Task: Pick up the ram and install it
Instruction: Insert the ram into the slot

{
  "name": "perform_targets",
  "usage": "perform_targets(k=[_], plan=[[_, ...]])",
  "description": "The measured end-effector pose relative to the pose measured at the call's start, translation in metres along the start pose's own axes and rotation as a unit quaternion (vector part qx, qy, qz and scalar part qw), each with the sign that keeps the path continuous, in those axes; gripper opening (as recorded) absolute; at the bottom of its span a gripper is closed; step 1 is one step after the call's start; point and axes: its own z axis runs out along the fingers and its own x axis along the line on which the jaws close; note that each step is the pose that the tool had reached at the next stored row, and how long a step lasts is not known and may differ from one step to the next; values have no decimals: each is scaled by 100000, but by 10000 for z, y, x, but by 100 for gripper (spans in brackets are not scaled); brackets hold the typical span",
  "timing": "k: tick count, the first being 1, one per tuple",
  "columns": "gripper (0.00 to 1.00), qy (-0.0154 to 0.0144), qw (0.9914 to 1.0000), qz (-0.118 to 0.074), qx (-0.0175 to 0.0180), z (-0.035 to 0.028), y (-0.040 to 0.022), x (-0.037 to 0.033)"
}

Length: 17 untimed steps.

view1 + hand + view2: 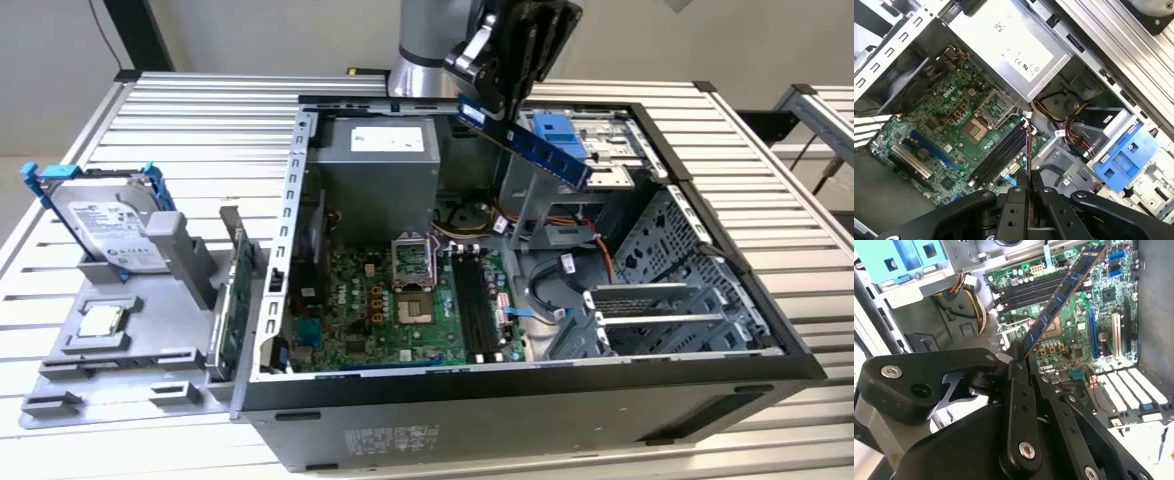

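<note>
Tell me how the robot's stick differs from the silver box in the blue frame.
The ram is a thin blue stick; the hard drive is a wide silver slab. The ram hangs tilted in the pincer above the case; the hard drive leans in a grey stand outside. Both are rectangular.

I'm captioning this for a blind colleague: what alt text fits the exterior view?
A black pincer holds the ram tilted above an open computer case, motherboard exposed. A hard drive stands at the exterior view's left.
</note>
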Motion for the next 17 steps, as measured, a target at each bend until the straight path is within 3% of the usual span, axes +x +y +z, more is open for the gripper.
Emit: perform_targets(k=[5, 9, 15, 16, 17], plan=[[0, -22, 99965, 2623, 211, 2, 0, 0], [0, -55, 99860, 5279, 417, 2, 0, 0], [0, -107, 99559, 9353, 728, 11, 0, 1], [0, -110, 99493, 10030, 784, 14, 0, 1], [0, -102, 99365, 11217, 905, 21, 0, 2]])
